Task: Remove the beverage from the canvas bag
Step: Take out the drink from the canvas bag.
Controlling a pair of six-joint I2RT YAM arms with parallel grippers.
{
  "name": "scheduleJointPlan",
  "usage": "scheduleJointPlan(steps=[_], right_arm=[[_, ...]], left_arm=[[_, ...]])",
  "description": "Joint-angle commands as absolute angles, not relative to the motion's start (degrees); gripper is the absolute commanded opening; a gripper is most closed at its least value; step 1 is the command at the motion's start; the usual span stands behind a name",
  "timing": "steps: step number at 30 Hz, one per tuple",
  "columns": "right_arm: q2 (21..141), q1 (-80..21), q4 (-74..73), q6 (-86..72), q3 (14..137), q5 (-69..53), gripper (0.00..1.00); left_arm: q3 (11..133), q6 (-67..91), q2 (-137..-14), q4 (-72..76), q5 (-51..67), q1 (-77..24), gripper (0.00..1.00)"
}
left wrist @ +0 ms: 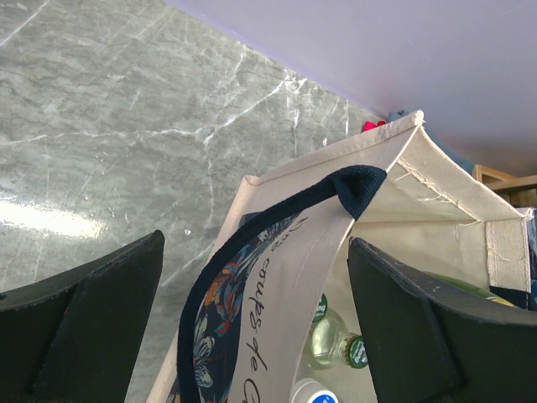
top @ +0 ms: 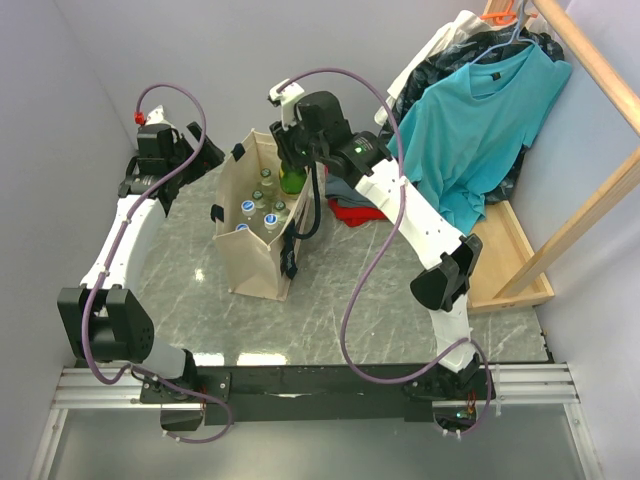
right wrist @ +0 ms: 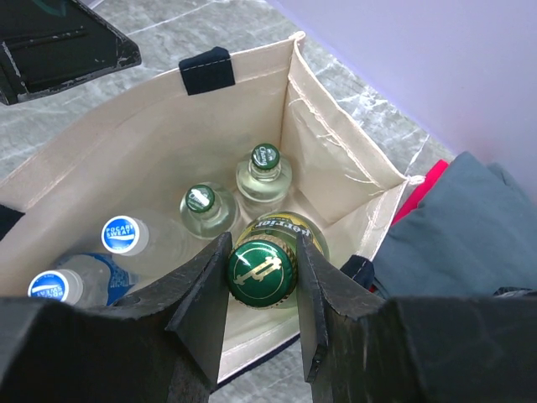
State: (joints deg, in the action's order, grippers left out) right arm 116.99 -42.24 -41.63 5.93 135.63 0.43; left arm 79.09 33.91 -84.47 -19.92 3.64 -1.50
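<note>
The beige canvas bag [top: 255, 250] stands open on the marble table, with several bottles inside. My right gripper [top: 293, 160] is over its far right corner. In the right wrist view the gripper [right wrist: 261, 281] is shut on the neck of a green Perrier bottle [right wrist: 261, 267]. Its cap sits higher than the other caps, and its body is inside the bag [right wrist: 336, 151]. My left gripper [top: 220, 158] is at the bag's left rim. In the left wrist view it [left wrist: 256, 332] is open, with the bag's printed wall [left wrist: 285, 285] and black handle [left wrist: 361, 186] between the fingers.
Three clear bottles with green caps [right wrist: 200, 200] and three Pocari Sweat bottles with blue caps [right wrist: 124, 235] stay in the bag. Red cloth [top: 345, 212] lies to the right of it. A teal T-shirt [top: 480, 120] hangs on a wooden rack [top: 590, 180] at the right.
</note>
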Motion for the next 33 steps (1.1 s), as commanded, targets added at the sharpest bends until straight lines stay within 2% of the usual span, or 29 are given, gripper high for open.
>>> scheduleJointPlan(steps=[1,20,33], right_arm=[[109.86,-42.80,-31.91,7.38,138.08,0.79,0.00],[107.76,-43.33,-29.35,7.73,138.60,1.41,0.00],[103.10,-43.77,-26.99,9.75,134.39,5.18,0.00]], left_arm=[[79.01,34.36,-82.62,-17.84,3.87,-1.67,0.96],[78.92,34.37,-82.00,-17.93,3.60,-1.67,0.96],[79.19,34.28,-81.74,-18.02,3.52,-1.67,0.96]])
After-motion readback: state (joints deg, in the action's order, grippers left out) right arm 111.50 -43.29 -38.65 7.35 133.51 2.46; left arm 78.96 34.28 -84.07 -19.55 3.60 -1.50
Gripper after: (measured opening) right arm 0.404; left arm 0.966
